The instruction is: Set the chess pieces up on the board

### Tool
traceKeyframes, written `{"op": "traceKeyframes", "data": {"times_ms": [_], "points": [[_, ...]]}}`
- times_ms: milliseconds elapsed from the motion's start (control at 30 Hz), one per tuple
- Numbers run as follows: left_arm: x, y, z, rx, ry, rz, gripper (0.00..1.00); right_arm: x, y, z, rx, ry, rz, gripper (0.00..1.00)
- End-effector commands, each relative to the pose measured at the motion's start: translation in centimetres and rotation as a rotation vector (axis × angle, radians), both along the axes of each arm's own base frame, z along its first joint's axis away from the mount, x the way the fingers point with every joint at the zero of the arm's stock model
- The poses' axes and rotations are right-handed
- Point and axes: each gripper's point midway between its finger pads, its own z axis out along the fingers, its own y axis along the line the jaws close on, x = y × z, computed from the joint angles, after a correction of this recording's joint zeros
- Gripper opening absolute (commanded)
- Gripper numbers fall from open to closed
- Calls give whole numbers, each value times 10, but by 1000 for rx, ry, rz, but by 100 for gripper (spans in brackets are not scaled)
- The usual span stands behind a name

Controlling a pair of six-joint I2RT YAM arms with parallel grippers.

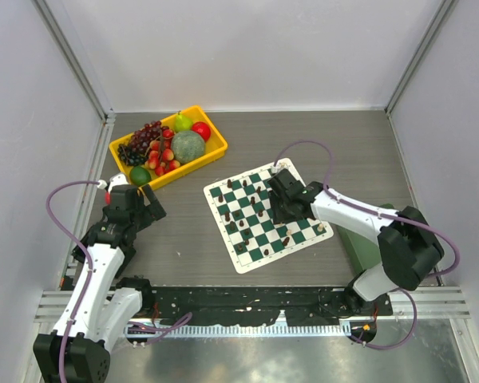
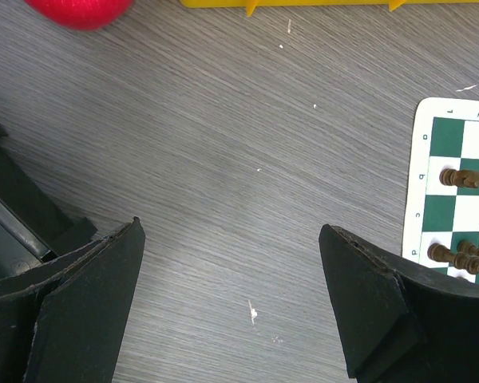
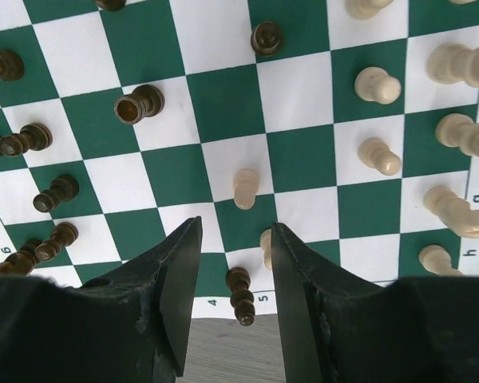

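Observation:
The green and white board (image 1: 255,255) lies at the table's middle, tilted. Dark chess pieces (image 3: 140,104) stand on its left side in the right wrist view, cream ones (image 3: 377,84) on its right. My right gripper (image 3: 236,223) hangs open over the board's middle. One dark piece (image 3: 241,294) stands between its fingers, touching neither. A cream piece (image 3: 266,247) is beside the right finger. From above, the right gripper (image 1: 281,206) is over the board's middle. My left gripper (image 2: 231,231) is open over bare table, left of the board (image 2: 425,199).
A yellow tray (image 1: 215,152) of fruit sits at the back left, just beyond the left gripper (image 1: 148,199). A red fruit (image 2: 80,9) shows at the top of the left wrist view. A dark green object (image 1: 359,243) lies under the right arm.

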Motion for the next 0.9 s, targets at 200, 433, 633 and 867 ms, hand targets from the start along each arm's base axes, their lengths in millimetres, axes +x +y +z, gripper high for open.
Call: {"op": "traceKeyframes", "data": {"times_ms": [200,433,633,867], "points": [[6,5,13,15,-45,18,99,11,18,-2,33,-9,10,42],[6,5,11,14,-42,17,99,11,17,-11,17,3,11,36],[5,6,11,25,-41,20,99,16,18,-10,23,-18,-1,35],[4,8,11,34,-40,24,99,18,17,-14,10,-11,-14,32]]}}
